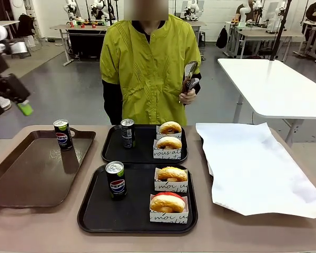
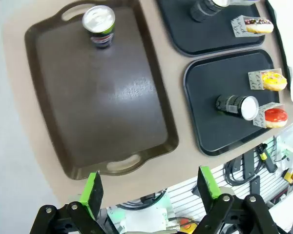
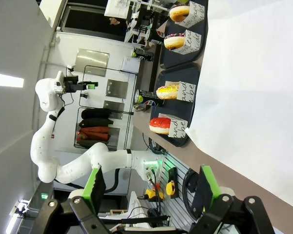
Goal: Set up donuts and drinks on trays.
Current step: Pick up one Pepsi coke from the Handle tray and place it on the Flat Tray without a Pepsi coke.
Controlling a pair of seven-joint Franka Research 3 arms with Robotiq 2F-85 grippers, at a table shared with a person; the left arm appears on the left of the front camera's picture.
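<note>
Both black trays (image 1: 95, 208) hold two boxed donuts (image 1: 168, 203) and one can. Spare can (image 1: 62, 134): upright on brown tray (image 1: 21, 179).

Left gripper (image 2: 149, 190): high above, fingers wide, empty. Right gripper (image 3: 149, 187): spread, empty.

Best handling: approach from above, close around mid-body, keep vertical.

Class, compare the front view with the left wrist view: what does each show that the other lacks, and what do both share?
Front view alone: the person holding tongs, and most of the wide white paper sheet.

Left wrist view alone: the left gripper with jaws open and nothing between them, and the donuts' icing from above.

Both: the brown tray with one can, and two black trays, each holding a can and two boxed donuts.
</note>
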